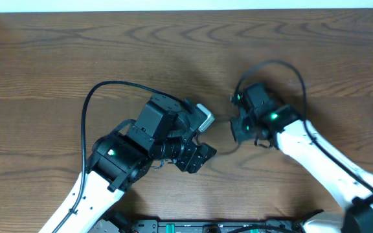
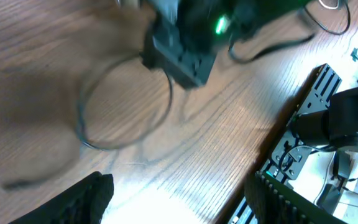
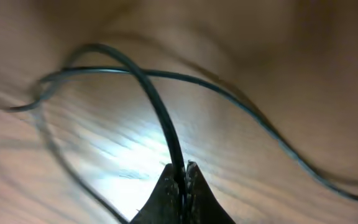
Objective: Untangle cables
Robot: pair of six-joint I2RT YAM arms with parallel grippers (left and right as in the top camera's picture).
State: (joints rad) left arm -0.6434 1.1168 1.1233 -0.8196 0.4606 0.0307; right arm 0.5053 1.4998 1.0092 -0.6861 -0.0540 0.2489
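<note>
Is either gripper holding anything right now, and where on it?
Right gripper pinches the black cable mid-strand, between its fingertips. Left gripper is open, holding nothing.

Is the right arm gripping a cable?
Yes, the right wrist view shows its jaws shut on the black cable.

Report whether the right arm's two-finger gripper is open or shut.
Shut: the right gripper pinches the thin black cable; its dark fingertips meet around it in the right wrist view.

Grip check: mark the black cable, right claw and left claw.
black cable (image 3: 162, 112), right wrist view, strand running into the claw.
right claw (image 3: 183, 168), right wrist view, between its fingertips.
left claw (image 2: 180, 183), left wrist view, between its fingertips.
</note>
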